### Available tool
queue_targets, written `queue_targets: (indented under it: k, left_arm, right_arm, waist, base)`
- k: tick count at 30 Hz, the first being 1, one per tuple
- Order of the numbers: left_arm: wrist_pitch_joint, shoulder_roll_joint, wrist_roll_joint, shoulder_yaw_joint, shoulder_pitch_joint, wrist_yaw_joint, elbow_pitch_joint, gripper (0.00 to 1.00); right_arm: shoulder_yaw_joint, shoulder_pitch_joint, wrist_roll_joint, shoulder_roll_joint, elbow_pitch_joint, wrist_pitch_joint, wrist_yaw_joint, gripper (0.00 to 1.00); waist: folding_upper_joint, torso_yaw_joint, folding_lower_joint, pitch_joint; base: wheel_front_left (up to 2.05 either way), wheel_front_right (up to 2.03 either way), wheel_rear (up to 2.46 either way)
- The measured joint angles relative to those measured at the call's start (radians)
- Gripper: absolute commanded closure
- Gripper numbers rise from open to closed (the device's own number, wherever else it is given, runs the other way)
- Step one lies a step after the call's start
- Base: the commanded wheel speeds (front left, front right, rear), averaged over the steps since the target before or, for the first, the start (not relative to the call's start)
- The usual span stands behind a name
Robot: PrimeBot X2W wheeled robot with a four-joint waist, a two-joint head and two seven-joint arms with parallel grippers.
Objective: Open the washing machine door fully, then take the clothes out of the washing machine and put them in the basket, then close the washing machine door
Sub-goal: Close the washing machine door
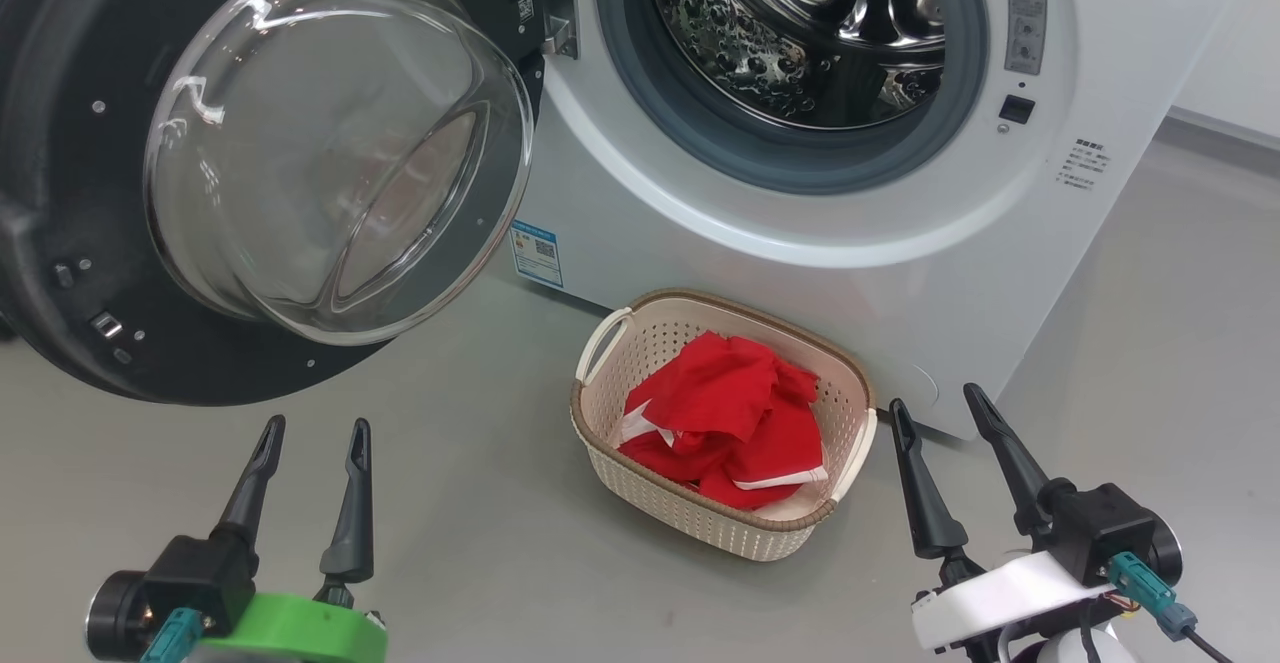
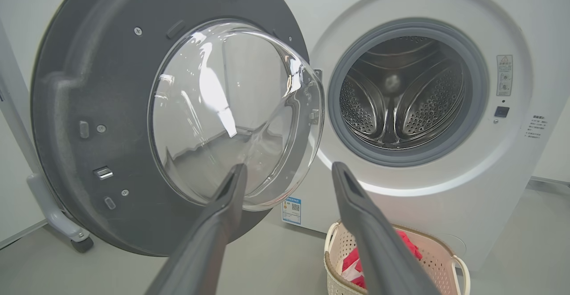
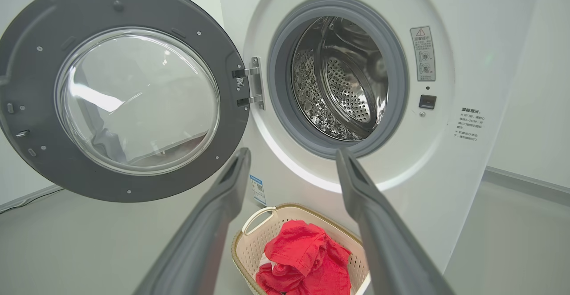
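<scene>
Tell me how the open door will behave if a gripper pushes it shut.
The door hangs on a hinge at its edge, so it should swing, not slide. Its wide rim and thick glass bowl suggest it is stiff and fairly heavy. The bowl looks glossy, likely slippery; pushing the matte rim seems safer.

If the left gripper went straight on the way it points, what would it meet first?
Probably the washing machine door: seen along the open left gripper, the line ends on the hinge-side edge of its glass window. Depth is unclear; it might slip past to the white front of the washing machine.
</scene>
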Motion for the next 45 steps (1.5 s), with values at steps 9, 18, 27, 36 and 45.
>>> queue_targets:
  k: [9, 18, 27, 36, 45]
  left_arm:
    - [0.000, 0.000, -0.012, 0.022, 0.009, 0.000, -0.018, 0.00]
    - [0.000, 0.000, -0.013, 0.039, 0.025, 0.009, -0.044, 0.00]
    - [0.000, 0.000, -0.021, 0.042, 0.033, 0.011, -0.055, 0.00]
    - [0.000, 0.000, -0.021, 0.042, 0.046, 0.011, -0.061, 0.00]
    - [0.000, 0.000, -0.022, 0.040, 0.046, 0.012, -0.067, 0.00]
  right_arm:
    - [0.026, 0.001, 0.007, 0.001, 0.005, 0.000, 0.001, 0.00]
    - [0.049, -0.002, 0.007, 0.001, 0.019, 0.000, 0.006, 0.00]
    - [0.058, -0.014, 0.007, 0.001, 0.030, 0.000, 0.013, 0.00]
    - [0.060, -0.017, 0.007, 0.000, 0.036, 0.000, 0.013, 0.00]
    - [0.060, -0.018, 0.007, 0.000, 0.039, 0.000, 0.013, 0.00]
  waist:
    - [0.0000, 0.029, 0.0000, -0.003]
    - [0.0000, 0.035, 0.0000, -0.001]
    - [0.0000, 0.038, 0.0000, -0.001]
    - [0.0000, 0.038, 0.0000, 0.002]
    - [0.0000, 0.038, 0.0000, 0.008]
  base:
    - [0.00, 0.00, 0.00]
    - [0.00, 0.00, 0.00]
    - [0.00, 0.00, 0.00]
    - [0.00, 0.00, 0.00]
    - [0.00, 0.00, 0.00]
